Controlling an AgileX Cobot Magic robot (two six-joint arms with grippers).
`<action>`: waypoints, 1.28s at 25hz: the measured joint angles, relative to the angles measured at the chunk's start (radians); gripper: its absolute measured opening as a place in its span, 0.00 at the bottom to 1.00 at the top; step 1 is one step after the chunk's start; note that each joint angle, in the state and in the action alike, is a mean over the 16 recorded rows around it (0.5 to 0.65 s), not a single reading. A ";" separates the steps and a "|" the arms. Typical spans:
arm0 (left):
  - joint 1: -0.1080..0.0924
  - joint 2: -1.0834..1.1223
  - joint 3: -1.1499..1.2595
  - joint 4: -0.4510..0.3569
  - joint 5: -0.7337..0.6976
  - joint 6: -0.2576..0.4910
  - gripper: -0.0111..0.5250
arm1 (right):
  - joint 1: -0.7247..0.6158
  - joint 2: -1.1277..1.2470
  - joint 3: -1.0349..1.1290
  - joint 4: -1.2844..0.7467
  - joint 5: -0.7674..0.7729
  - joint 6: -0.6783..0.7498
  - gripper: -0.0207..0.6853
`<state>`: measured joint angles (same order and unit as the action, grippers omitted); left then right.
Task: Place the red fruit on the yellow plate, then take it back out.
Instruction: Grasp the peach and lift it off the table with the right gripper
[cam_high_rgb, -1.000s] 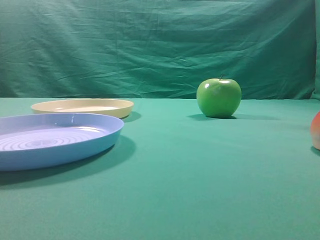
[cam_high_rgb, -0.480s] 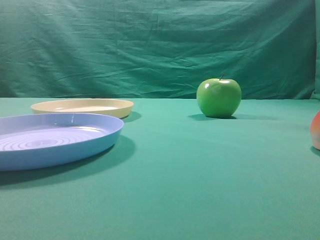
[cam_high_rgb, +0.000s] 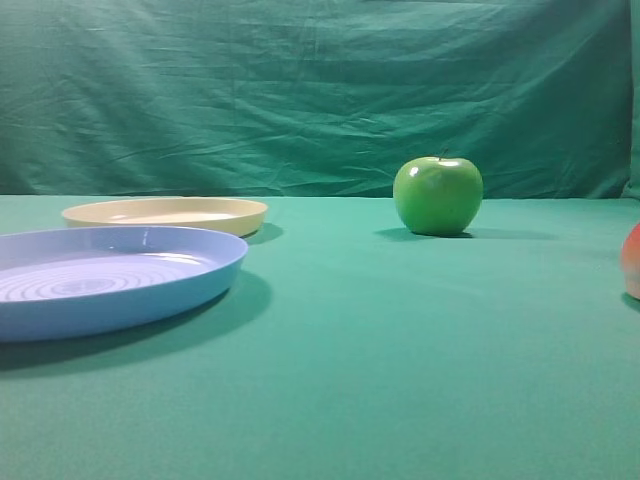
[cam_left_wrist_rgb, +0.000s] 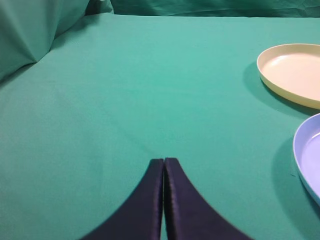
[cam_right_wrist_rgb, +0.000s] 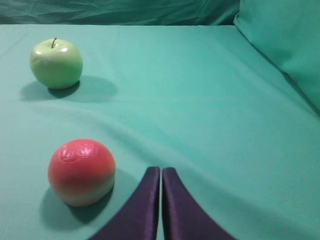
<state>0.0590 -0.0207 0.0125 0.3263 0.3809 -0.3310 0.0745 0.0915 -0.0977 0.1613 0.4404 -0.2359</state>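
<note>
A glossy green apple (cam_high_rgb: 437, 195) stands upright on the green tablecloth (cam_high_rgb: 400, 340), stem up, casting a soft shadow, well back toward the wrinkled green backdrop (cam_high_rgb: 300, 90). Over on the left, a light-blue plate (cam_high_rgb: 110, 275) with concentric rings lies flat near the front, well apart from the apple. The cloth runs smooth between them.

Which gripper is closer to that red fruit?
Right. The right gripper sits just beside the red fruit; the left gripper is over by the yellow plate.
</note>
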 joint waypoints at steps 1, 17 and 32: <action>0.000 0.000 0.000 0.000 0.000 0.000 0.02 | 0.008 0.024 -0.025 0.000 0.010 0.000 0.03; 0.000 0.000 0.000 0.000 0.000 0.000 0.02 | 0.092 0.610 -0.527 0.041 0.489 -0.009 0.03; 0.000 0.000 0.000 0.000 0.000 0.000 0.02 | 0.258 1.059 -0.695 -0.031 0.599 -0.056 0.24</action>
<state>0.0590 -0.0207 0.0125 0.3263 0.3809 -0.3310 0.3324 1.1502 -0.7927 0.1298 1.0399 -0.2916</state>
